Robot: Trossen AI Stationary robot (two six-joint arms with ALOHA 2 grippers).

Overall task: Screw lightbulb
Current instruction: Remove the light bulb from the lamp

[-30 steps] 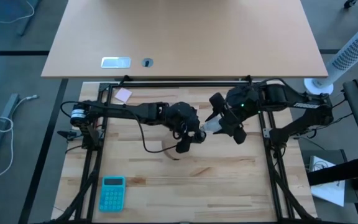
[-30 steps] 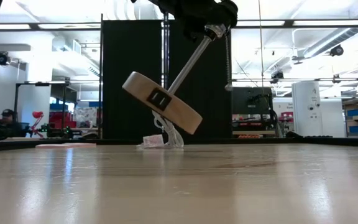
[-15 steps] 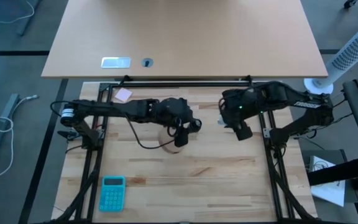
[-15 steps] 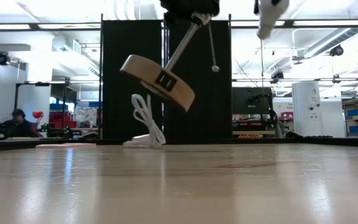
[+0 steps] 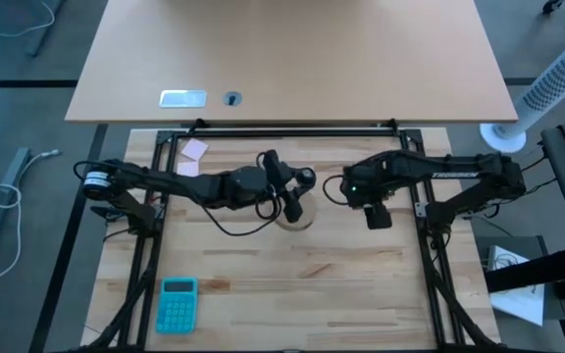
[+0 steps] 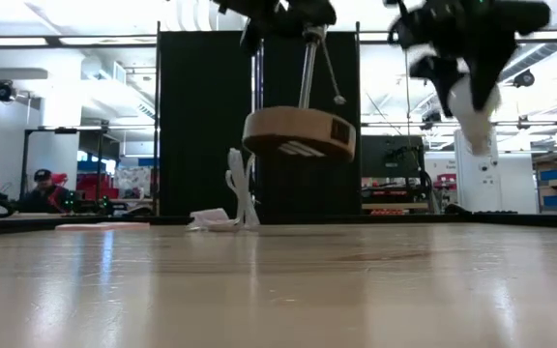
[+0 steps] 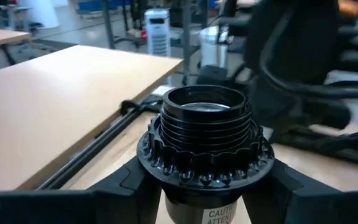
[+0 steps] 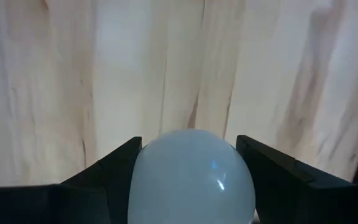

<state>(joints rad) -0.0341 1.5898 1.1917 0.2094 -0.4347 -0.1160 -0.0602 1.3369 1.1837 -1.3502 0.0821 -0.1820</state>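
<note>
- The lightbulb (image 8: 191,177) sits clamped between the right gripper's (image 8: 188,162) two dark fingers (image 8: 114,171), its frosted dome pointing down at the wooden table (image 8: 55,81); in the low view the lightbulb (image 6: 472,97) hangs high above the table, toward 2 o'clock of the picture.
- From above, the right gripper (image 5: 373,211) is just right of the table's middle, at about 3 o'clock from the wooden disc (image 5: 300,214), and well apart from it.
- The left gripper (image 7: 204,186) is closed on the black socket (image 7: 205,134), its fingers (image 7: 126,183) pressed on both sides below the threaded collar, whose open mouth faces up.
- In the low view the wooden disc (image 6: 300,133) is lifted clear of the table, held roughly level, on a metal stem (image 6: 309,68) that rises from it.
- A white cord (image 6: 240,188) hangs from the disc down to a crumpled wrapper (image 6: 211,218) on the table.
- A blue calculator (image 5: 177,303) lies near the table's 7 o'clock corner, and a pink note (image 5: 194,149) at 11 o'clock.
</note>
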